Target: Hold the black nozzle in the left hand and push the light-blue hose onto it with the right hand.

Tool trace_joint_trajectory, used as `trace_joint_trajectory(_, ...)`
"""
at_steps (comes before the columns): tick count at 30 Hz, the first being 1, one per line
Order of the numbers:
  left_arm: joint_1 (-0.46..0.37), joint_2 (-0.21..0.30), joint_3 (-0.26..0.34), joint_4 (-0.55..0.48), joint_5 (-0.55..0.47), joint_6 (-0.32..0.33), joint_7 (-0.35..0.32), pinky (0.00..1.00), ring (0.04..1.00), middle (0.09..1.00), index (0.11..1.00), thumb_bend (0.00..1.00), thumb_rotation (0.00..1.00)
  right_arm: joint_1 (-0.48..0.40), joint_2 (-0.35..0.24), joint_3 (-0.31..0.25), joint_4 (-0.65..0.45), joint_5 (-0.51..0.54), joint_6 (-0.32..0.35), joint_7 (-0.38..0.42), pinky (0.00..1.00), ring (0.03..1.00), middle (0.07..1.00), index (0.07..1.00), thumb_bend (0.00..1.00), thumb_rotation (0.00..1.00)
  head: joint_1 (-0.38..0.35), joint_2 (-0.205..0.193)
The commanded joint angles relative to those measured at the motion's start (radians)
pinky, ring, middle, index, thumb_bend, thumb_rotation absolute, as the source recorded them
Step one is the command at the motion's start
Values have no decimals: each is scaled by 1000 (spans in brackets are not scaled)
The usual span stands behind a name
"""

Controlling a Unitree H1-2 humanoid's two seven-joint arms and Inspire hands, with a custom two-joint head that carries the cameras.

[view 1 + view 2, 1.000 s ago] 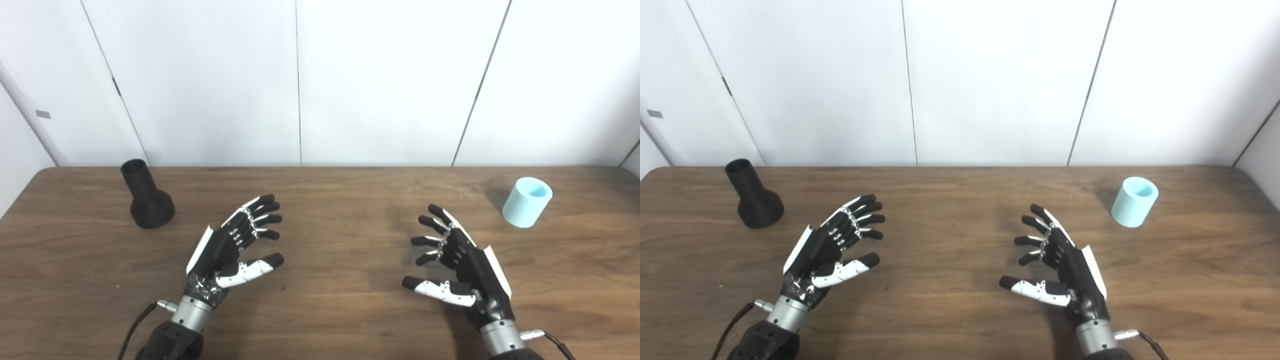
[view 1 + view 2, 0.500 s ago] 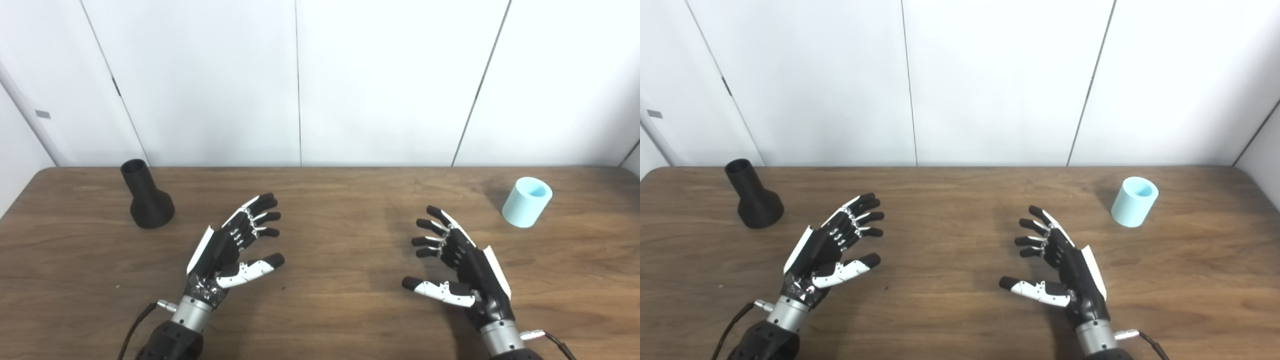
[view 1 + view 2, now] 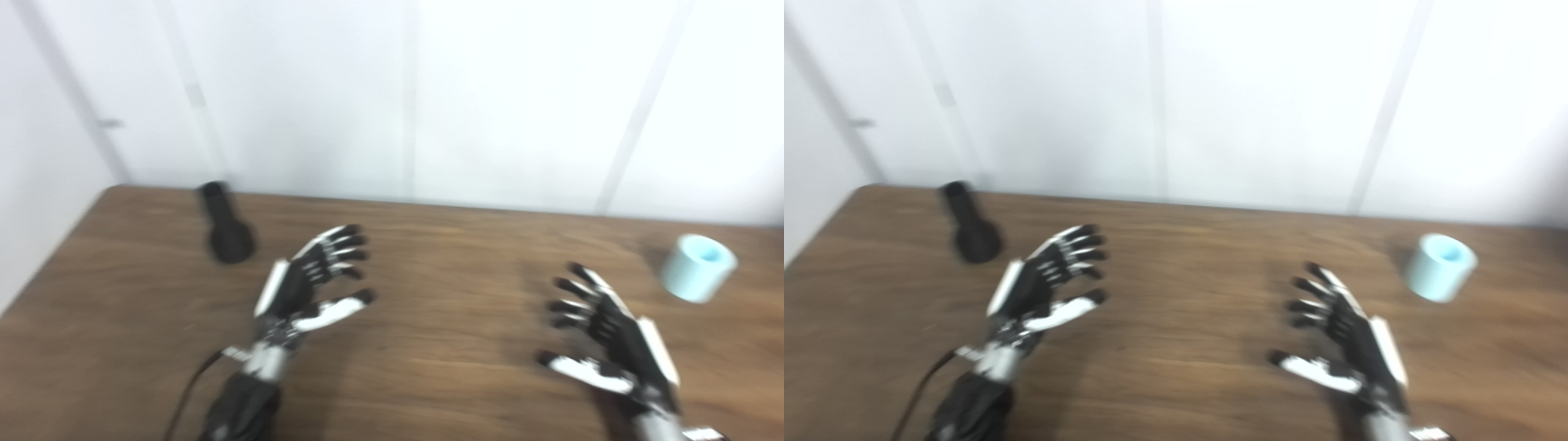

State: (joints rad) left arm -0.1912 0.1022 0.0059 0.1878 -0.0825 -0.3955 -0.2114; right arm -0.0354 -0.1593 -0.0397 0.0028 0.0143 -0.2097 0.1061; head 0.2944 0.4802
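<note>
Nothing of the task is done yet, as far as these blurred pictures show. The black nozzle [image 3: 225, 229] stands on its wide base at the far left of the wooden table [image 3: 429, 257], and the light-blue hose [image 3: 698, 268] (really a short stubby tube) sits at the far right, well apart from it. The left hand [image 3: 309, 285] hovers near the nozzle but not touching it, fingers spread and holding nothing; the right hand [image 3: 603, 334] is likewise spread and empty, near the hose. Still to come, by my reckoning: grasping each piece, bringing them together, and pushing the hose onto the nozzle.
</note>
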Motion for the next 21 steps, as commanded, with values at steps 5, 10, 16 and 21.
trace_joint_trajectory(5, 22, -26, -7, 62, 35, -27, 40, 663, 759, 812, 827, 717, 196, -24, -2, -17, -88, 32, 37, -5, 565, 701, 821, 897, 760, 6, 27, -15)
trace_joint_trajectory(10, 46, 16, 42, -67, 132, 61, 120, 700, 788, 817, 809, 754, 237, -23, 7, -18, -128, 50, 68, -5, 539, 682, 813, 892, 749, 0, 25, -21)
trace_joint_trajectory(16, 77, 100, 139, -173, 183, 154, 175, 725, 771, 798, 798, 704, 263, -25, 13, -11, -159, 34, 94, -14, 525, 681, 820, 900, 729, 0, 33, -27)
trace_joint_trajectory(21, 89, 129, 194, -180, 187, 171, 229, 634, 707, 750, 777, 696, 217, -27, 10, -12, -172, 42, 105, -11, 514, 682, 821, 902, 733, 0, 45, -30)
